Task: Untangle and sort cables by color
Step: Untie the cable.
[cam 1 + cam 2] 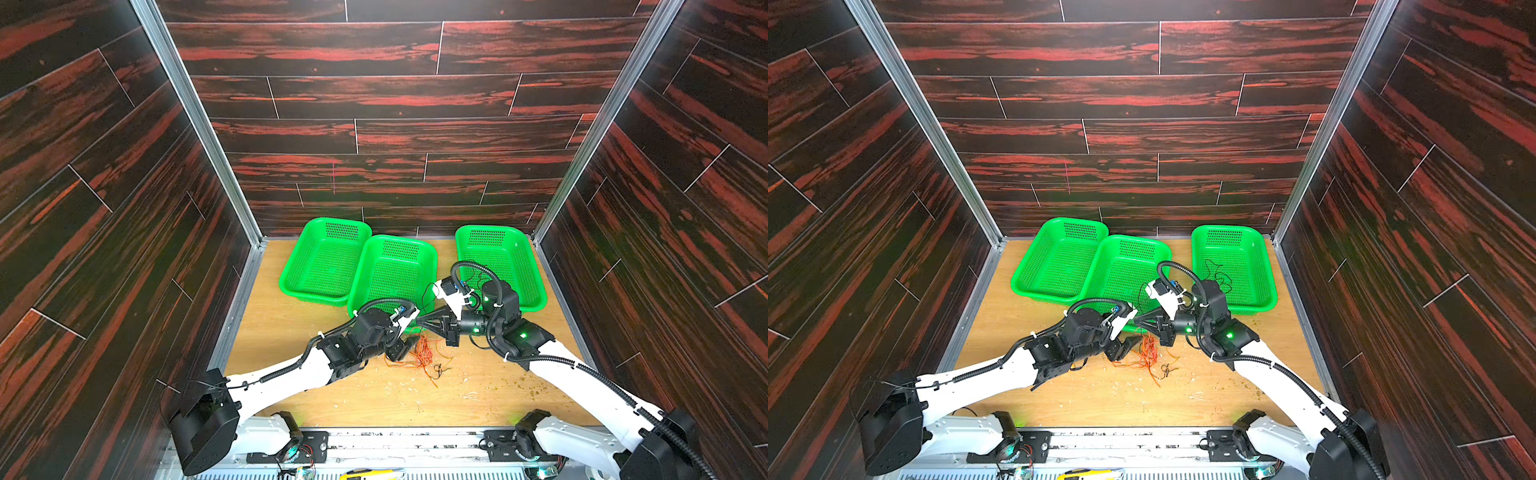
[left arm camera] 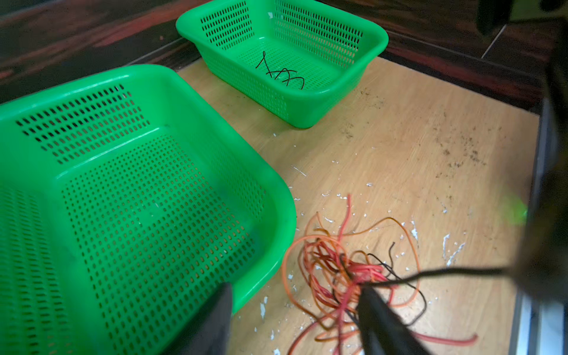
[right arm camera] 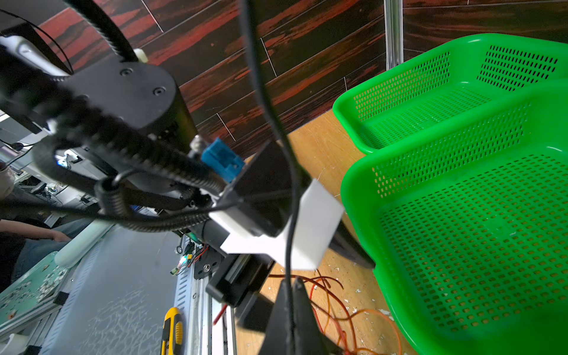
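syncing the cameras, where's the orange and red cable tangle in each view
In a top view: cable tangle on the table, just in front of the middle green basket.
In a top view: cable tangle, same spot.
Left wrist: cable tangle beside that basket's near corner.
Right wrist: a few strands beside it, partly hidden.
Shared landmark: the middle green basket.

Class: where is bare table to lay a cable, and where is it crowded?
Free: the table strip between the cable tangle and the front rail. Crowded: the tangle, where the open left gripper and the right gripper, shut on a black cable, meet.
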Robot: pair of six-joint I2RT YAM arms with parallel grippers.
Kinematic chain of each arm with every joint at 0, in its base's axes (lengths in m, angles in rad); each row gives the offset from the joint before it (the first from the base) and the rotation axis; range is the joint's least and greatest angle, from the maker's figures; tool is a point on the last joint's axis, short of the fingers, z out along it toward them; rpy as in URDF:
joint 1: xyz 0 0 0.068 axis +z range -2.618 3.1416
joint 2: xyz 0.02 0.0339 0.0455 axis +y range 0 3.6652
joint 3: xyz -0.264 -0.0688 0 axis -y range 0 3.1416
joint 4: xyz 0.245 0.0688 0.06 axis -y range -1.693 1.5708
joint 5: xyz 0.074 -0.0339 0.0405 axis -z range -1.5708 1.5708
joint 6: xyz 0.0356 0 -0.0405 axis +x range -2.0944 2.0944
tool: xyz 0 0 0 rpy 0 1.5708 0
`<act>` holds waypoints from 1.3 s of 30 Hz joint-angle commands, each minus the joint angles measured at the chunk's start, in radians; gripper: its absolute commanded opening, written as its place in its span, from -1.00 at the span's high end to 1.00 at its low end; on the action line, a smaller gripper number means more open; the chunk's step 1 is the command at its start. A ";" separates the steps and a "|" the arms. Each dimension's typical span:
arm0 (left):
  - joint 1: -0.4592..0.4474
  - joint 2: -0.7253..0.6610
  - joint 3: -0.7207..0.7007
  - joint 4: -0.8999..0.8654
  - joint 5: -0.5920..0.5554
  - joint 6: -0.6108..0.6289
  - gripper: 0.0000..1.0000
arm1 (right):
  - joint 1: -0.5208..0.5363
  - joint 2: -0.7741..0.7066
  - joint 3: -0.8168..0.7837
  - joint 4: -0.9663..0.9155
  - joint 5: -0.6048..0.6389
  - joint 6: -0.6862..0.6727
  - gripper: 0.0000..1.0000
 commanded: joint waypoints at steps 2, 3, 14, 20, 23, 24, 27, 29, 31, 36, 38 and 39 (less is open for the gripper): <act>0.002 0.005 -0.010 0.027 0.015 0.037 -0.08 | 0.000 0.001 0.036 0.014 -0.030 -0.010 1.00; 0.002 0.008 -0.012 0.027 0.022 0.037 -0.04 | 0.000 0.004 0.039 0.015 -0.032 -0.011 1.00; 0.003 0.015 -0.032 0.006 0.012 0.033 0.86 | -0.017 -0.054 0.029 0.026 0.068 0.003 1.00; 0.001 0.020 -0.078 0.004 -0.028 -0.001 1.00 | -0.078 -0.182 0.004 0.090 0.122 0.061 1.00; 0.002 0.025 -0.094 0.007 -0.055 -0.013 1.00 | -0.102 -0.233 0.022 0.085 0.148 0.066 1.00; 0.002 0.028 -0.099 0.008 -0.065 -0.018 1.00 | -0.107 -0.244 0.035 0.072 0.156 0.064 1.00; 0.002 0.045 -0.099 -0.001 -0.093 -0.029 1.00 | -0.120 -0.261 0.085 0.011 0.184 0.052 1.00; 0.001 0.057 -0.099 -0.007 -0.105 -0.036 1.00 | -0.130 -0.274 0.118 -0.027 0.207 0.044 1.00; 0.002 0.074 -0.096 -0.017 -0.110 -0.043 1.00 | -0.137 -0.288 0.143 -0.060 0.236 0.031 1.00; 0.002 0.096 -0.110 -0.015 -0.120 -0.072 1.00 | -0.171 -0.324 0.188 -0.160 0.292 -0.013 1.00; 0.003 0.090 -0.116 -0.010 -0.117 -0.079 1.00 | -0.191 -0.333 0.192 -0.193 0.294 -0.029 1.00; 0.003 0.088 -0.118 -0.010 -0.112 -0.083 1.00 | -0.202 -0.332 0.197 -0.218 0.296 -0.036 1.00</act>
